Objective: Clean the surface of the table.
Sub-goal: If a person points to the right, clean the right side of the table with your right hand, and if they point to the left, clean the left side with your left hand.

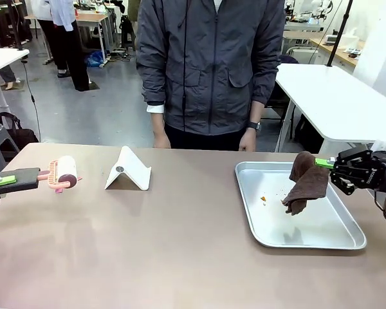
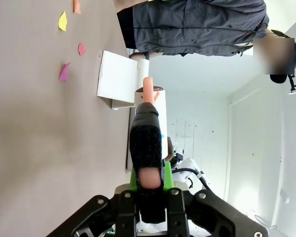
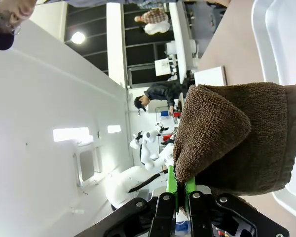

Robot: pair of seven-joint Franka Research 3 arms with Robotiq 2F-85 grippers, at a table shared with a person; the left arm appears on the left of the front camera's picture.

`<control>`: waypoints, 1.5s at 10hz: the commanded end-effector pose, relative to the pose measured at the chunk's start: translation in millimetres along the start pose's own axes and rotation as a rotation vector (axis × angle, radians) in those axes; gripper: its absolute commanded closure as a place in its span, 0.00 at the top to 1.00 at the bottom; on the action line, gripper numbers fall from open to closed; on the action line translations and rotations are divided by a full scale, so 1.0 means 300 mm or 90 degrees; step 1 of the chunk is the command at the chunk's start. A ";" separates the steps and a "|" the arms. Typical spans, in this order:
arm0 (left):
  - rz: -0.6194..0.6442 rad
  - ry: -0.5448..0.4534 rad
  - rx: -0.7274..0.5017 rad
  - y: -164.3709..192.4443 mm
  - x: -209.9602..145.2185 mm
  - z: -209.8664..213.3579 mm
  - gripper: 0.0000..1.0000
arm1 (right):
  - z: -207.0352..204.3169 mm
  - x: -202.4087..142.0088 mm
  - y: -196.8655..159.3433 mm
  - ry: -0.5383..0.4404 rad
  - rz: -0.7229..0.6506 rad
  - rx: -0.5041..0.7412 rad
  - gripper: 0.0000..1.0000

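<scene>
The brownish table (image 1: 167, 244) stretches across the front view. At its left edge my left gripper (image 1: 26, 178) is shut on the pink handle of a lint roller (image 1: 64, 172), whose white roll is held well above the top. The left wrist view shows the black fingers (image 2: 147, 143) clamped on that handle, with the lint roller (image 2: 149, 91) pointing ahead. On the right, my right gripper (image 1: 323, 164) is shut on a brown cloth (image 1: 305, 183) hanging over the metal tray (image 1: 321, 238). The right wrist view shows the brown cloth (image 3: 232, 138) bunched above my right gripper (image 3: 180, 185).
A white folded stand (image 1: 128, 170) sits near the roller. An orange crumb (image 1: 263, 199) lies in the tray. Coloured paper scraps (image 2: 64, 71) lie on the table in the left wrist view. A person (image 1: 209, 71) stands at the far edge, hands by the table.
</scene>
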State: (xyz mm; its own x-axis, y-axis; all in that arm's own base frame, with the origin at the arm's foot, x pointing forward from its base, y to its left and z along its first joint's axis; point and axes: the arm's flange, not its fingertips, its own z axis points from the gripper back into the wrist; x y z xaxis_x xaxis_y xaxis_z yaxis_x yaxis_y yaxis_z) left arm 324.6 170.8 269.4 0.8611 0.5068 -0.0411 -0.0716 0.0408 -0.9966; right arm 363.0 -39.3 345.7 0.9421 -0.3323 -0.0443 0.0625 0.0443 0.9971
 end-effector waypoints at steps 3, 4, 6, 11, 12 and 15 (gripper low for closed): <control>0.006 -0.002 -0.012 -0.015 -0.003 0.010 0.00 | -0.013 0.004 0.019 -0.011 0.002 0.001 0.00; 0.006 -0.002 -0.012 -0.015 -0.003 0.010 0.00 | -0.013 0.004 0.019 -0.011 0.002 0.001 0.00; 0.006 -0.002 -0.012 -0.015 -0.003 0.010 0.00 | -0.013 0.004 0.019 -0.011 0.002 0.001 0.00; 0.006 -0.002 -0.012 -0.015 -0.003 0.010 0.00 | -0.013 0.004 0.019 -0.011 0.002 0.001 0.00; 0.006 -0.002 -0.012 -0.015 -0.003 0.010 0.00 | -0.013 0.004 0.019 -0.011 0.002 0.001 0.00; 0.006 -0.002 -0.012 -0.015 -0.003 0.010 0.00 | 0.000 0.000 0.000 0.000 0.000 0.000 0.07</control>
State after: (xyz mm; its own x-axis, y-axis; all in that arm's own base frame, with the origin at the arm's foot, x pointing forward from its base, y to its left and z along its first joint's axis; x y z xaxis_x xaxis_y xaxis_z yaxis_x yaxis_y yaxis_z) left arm 324.6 170.8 269.4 0.8611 0.5068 -0.0411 -0.0716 0.0408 -0.9966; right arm 362.9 -39.3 345.1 0.9421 -0.3323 -0.0456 0.0640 0.0445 0.9970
